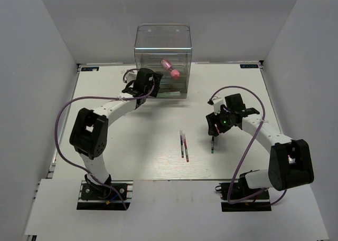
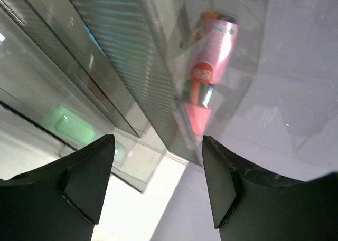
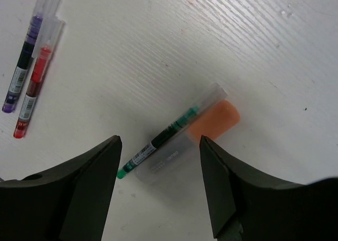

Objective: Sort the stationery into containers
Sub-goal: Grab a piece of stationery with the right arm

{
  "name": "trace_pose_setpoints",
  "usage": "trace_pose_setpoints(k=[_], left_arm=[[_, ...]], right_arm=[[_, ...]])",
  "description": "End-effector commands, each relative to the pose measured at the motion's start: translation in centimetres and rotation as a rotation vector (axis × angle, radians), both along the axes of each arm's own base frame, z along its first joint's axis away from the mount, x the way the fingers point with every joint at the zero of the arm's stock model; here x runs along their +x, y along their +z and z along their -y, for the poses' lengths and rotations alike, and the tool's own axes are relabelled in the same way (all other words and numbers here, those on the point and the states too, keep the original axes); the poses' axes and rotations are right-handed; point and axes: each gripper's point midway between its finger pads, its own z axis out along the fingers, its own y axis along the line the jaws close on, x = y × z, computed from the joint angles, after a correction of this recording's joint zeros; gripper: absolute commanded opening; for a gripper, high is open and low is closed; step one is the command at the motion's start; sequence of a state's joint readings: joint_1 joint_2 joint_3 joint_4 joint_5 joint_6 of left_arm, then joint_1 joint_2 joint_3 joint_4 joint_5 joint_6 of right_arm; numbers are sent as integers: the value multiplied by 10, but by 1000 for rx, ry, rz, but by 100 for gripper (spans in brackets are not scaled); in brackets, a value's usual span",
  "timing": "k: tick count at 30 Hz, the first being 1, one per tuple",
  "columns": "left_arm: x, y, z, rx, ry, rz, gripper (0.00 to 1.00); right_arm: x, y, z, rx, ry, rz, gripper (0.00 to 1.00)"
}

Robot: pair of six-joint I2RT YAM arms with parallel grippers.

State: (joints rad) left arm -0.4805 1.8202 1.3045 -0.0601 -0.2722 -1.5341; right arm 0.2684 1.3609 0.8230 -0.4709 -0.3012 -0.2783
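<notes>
The stubby pink cylinder [image 2: 208, 67] lies tilted inside the see-through upper compartment of the tall clear plastic box organiser [image 1: 162, 43], beside ribbed drawers. The left pincer [image 2: 157, 139] is at the organiser's front, spread and holding nothing. The right pincer [image 3: 160, 139], angled down, is spread over a thin green pen [image 3: 169, 131] touching a translucent orange-capped marker [image 3: 214, 119] on the grainy white counter [image 3: 158, 40].

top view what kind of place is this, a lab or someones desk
Probably a robot lab test cell: a left arm and right arm bolted at the near edge of a white table, plain walls boxing it in, and a clear organiser and a few pens set out.
</notes>
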Motion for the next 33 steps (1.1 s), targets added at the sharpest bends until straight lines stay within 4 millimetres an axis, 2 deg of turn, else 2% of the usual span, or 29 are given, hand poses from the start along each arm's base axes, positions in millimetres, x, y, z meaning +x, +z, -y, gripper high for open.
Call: trace_pose_setpoints(k=[1, 3, 4, 5, 9, 10, 11, 12, 13, 17, 18, 19, 20, 21, 24, 33], left_arm=[[-17, 51, 0, -49, -46, 69, 78], [-26, 50, 0, -48, -71, 63, 82], [-32, 57, -3, -54, -72, 75, 82], [-41, 42, -6, -44, -79, 45, 84], [-73, 19, -21, -16, -87, -27, 96], [-82, 7, -26, -2, -86, -56, 100], [-86, 3, -30, 5, -77, -59, 100], [-91, 9, -34, 2, -69, -41, 100], [-99, -6, -43, 15, -60, -68, 100], [-118, -11, -58, 3, -35, -31, 100], [-124, -22, -65, 8, -25, -42, 100], [-126, -13, -66, -11, -26, -4, 100], [-127, -13, -70, -23, -12, 5, 100], [-132, -21, -73, -19, -12, -3, 100], [-137, -22, -81, -15, 5, -1, 100], [-147, -36, -82, 4, -11, -66, 100]], right_arm=[[8, 13, 8, -21, -83, 20, 67], [13, 11, 14, -48, -119, 36, 67], [18, 11, 18, -68, -151, 53, 67], [20, 10, 18, -70, -161, 54, 67], [24, 7, 24, -91, -198, 60, 59], [25, 5, 27, -107, -209, 61, 56], [26, 5, 28, -111, -214, 69, 56], [25, 2, 31, -121, -222, 68, 54], [25, 0, 31, -128, -223, 63, 52], [22, -9, 33, -138, -228, 45, 49], [21, -12, 34, -140, -234, 38, 49], [21, -14, 33, -141, -234, 32, 49], [21, -16, 33, -136, -242, 21, 49], [21, -17, 32, -133, -245, 15, 49], [19, -21, 30, -124, -249, -6, 49], [13, -38, 31, -141, -263, -59, 49]])
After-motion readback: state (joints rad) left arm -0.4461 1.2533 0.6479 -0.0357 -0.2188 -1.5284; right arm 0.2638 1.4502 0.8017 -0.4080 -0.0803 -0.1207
